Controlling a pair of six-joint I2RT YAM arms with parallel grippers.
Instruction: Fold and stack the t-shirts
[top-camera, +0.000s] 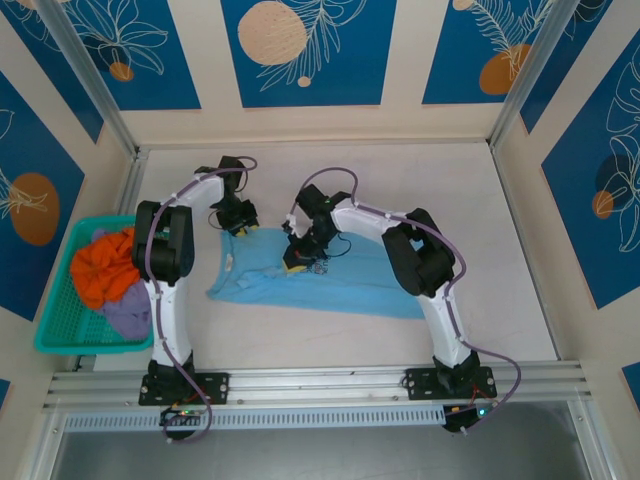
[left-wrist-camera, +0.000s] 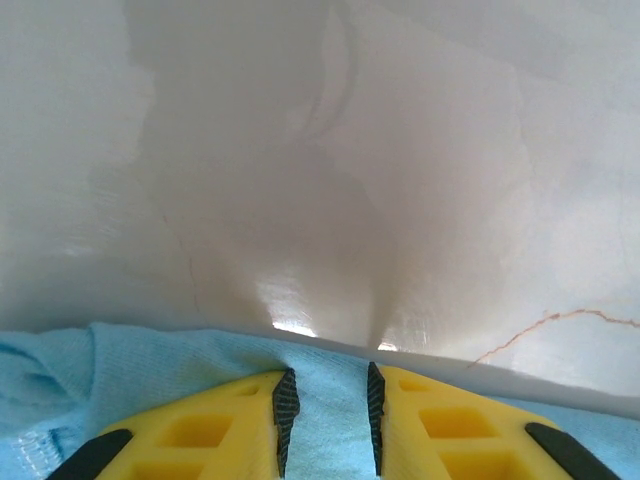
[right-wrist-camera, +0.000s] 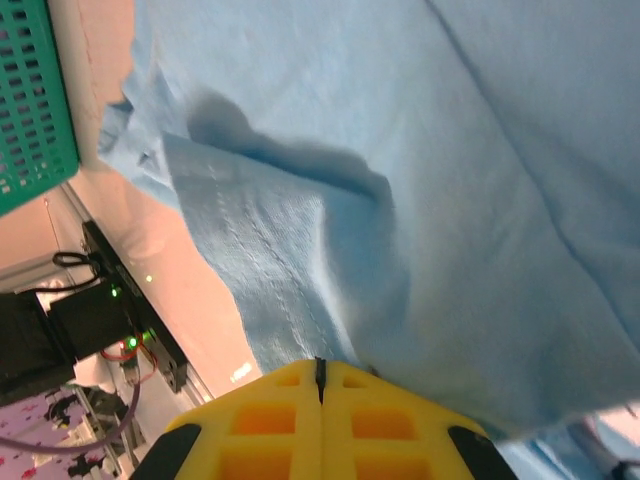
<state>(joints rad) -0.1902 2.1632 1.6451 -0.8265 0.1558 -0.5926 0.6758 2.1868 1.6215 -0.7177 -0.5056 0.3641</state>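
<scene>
A light sky-blue t-shirt lies spread across the middle of the white table, small dark lettering near its upper middle. My left gripper is at the shirt's far left corner; in the left wrist view its yellow fingers stand a little apart with blue cloth filling the gap between the pads. Over the shirt's upper middle, my right gripper has its jaws pressed together on a fold of the blue cloth, which drapes away from the tips.
A teal mesh basket sits at the table's left edge, also seen in the right wrist view. It holds an orange garment and a lilac one. Aluminium rails run along the near edge.
</scene>
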